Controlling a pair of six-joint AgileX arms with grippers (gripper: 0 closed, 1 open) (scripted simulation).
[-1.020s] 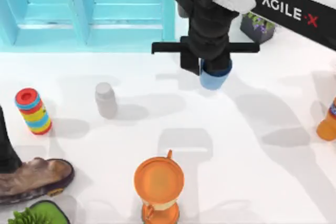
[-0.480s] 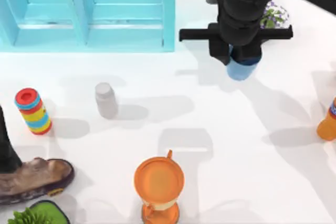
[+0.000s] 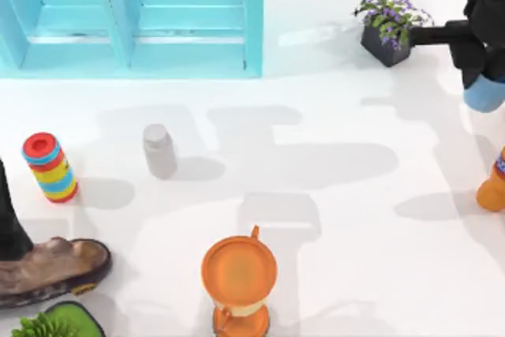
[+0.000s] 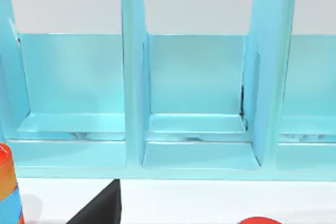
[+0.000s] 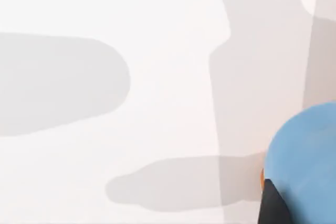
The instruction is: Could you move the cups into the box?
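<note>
Right gripper [image 3: 483, 76] at far right edge of tabletop [image 3: 331, 187], top view, clamped on blue cup [image 3: 484, 94]; cup hangs below the black fingers, upright, lifted off the surface judging by its shadow falling apart from it. In right wrist view the blue cup [image 5: 304, 166] sits at the frame corner with a dark gripper part against it, bare white tabletop and grey shadows beyond.

Just left of the gripper: potted plant [image 3: 390, 25] with purple flowers, near the back edge. Below the cup, at the right edge: orange bottle [image 3: 493, 185], partly cut off, well apart from the cup.

Box [image 3: 134, 13], light blue with dividers, stands along the back left, well apart from the cup; open tabletop lies between, the plant the nearest thing to that stretch. Left wrist view faces the box [image 4: 199, 103] compartments head-on; the ones seen hold nothing visible.

Further left on tabletop: white bottle [image 3: 159, 150] upright, mid-left. Ring stack [image 3: 50, 167], red-topped with coloured bands, near the left edge. Orange trophy cup at front centre. Brown shoe [image 3: 51, 270] at front left, green plant [image 3: 55, 323] just below it at the corner.

Left arm [image 3: 9, 222] parked at left edge, dark column beside the shoe; can't tell its gripper state.
</note>
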